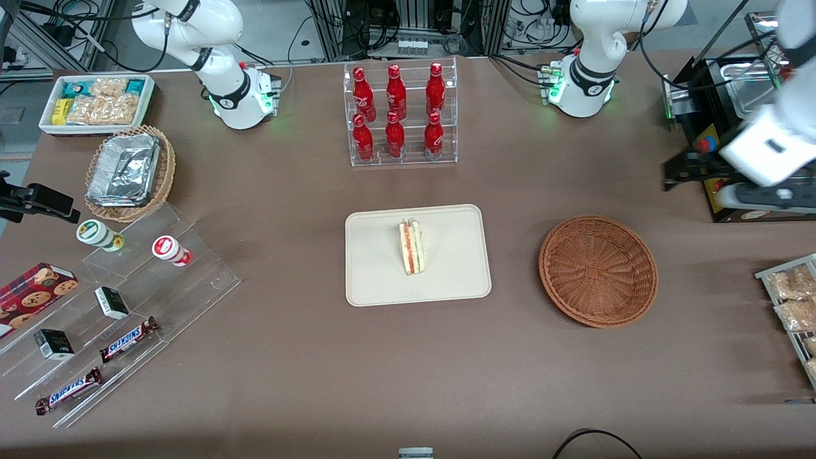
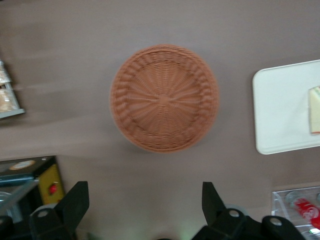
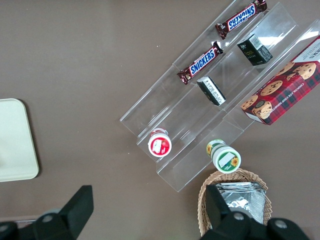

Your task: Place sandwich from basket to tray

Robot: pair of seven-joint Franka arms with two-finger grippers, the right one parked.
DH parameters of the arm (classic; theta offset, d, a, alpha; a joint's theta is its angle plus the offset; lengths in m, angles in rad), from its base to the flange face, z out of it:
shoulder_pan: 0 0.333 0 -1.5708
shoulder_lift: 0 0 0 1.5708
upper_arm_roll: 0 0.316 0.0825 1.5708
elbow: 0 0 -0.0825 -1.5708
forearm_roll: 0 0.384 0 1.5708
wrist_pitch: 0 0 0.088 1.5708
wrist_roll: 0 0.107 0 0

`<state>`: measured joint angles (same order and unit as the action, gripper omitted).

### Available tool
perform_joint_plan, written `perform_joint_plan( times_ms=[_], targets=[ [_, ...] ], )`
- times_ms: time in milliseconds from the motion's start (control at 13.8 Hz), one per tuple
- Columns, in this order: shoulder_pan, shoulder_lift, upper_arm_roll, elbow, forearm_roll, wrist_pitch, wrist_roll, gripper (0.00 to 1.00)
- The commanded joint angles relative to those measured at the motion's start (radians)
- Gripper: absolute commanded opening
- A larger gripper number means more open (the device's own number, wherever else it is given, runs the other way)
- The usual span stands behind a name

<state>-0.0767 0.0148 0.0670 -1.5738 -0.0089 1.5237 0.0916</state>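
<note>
The sandwich [image 1: 412,247] lies on the tray [image 1: 452,280]; the basket [image 1: 598,271] sits beside it; the gripper [image 2: 145,200] hangs beside the basket, jaws spread, holding nothing.

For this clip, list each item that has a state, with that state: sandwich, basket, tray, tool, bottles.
sandwich: on the tray, standing on edge, filling showing.
basket: empty, upright.
tray: flat on the table, holding only the sandwich.
tool: open, holding nothing, above the table beside the basket.
bottles: six, upright in the clear rack, capped.
</note>
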Motion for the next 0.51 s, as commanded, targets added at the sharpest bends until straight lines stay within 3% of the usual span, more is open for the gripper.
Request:
perform_joint_plan(
  times_ms=[0, 218, 435],
  targets=[
    [0.009, -0.022, 0.037, -0.012, -0.019, 0.001, 0.05, 1.0],
    [0.009, -0.016, 0.028, 0.011, -0.028, -0.004, 0.051, 1.0],
    [0.017, -0.016, -0.038, 0.018, -0.008, 0.001, -0.001, 1.0]
  ],
)
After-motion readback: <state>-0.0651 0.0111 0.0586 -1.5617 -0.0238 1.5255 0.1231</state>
